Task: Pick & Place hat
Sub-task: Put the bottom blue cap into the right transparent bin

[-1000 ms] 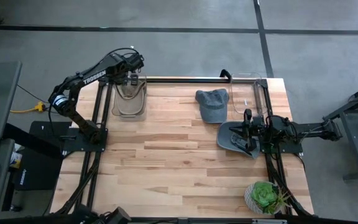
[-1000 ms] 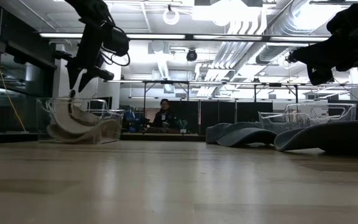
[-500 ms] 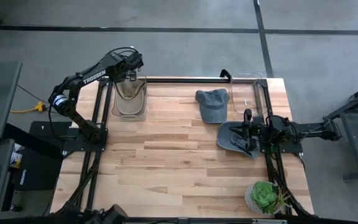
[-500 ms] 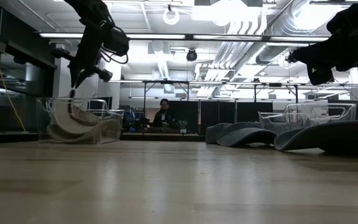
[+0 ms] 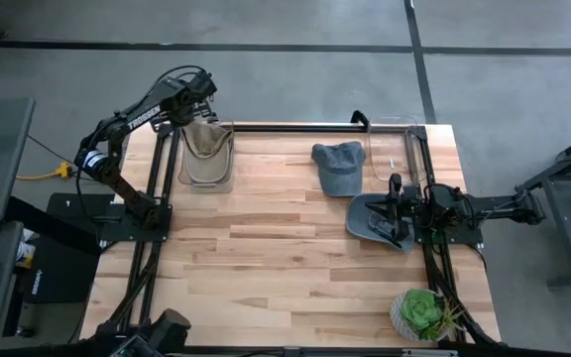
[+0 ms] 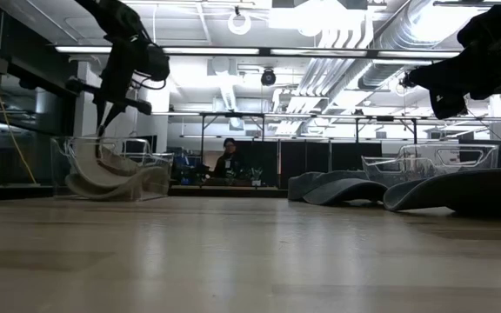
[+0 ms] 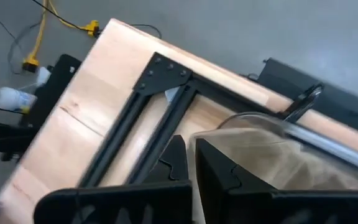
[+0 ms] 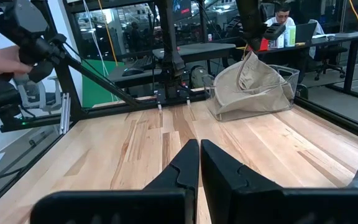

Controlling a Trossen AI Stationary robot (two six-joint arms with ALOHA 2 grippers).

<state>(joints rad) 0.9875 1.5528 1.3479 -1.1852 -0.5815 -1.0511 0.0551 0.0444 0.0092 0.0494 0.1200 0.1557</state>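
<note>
Now the soft tan cloth hat (image 5: 206, 154) is held up by its top edge, half inside the clear plastic bin (image 5: 228, 149) at the far left of the wooden worktop (image 5: 266, 258). The left tool (image 5: 198, 111) is pinched shut on it. Letting go seems next. The right tool (image 8: 199, 163), fingers together, waits over a grey hat (image 5: 373, 218).
</note>
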